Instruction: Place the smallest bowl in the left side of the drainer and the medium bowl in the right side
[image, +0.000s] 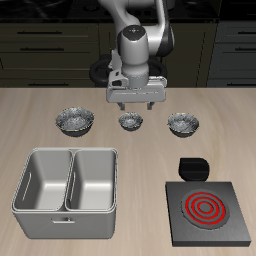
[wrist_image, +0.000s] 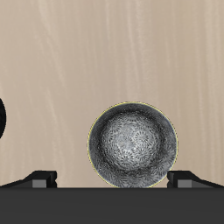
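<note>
Jaws spread wide and holding nothing: the gripper hangs above the smallest bowl, its fingertips flanking the bowl's rim in the wrist view without contact. The smallest bowl sits upright on the table, middle of a row of three. The medium bowl stands beside it, apart, in line with the stove nearer the front edge. The widest bowl stands at the row's other end. The drainer lies near the front edge, both compartments empty.
</note>
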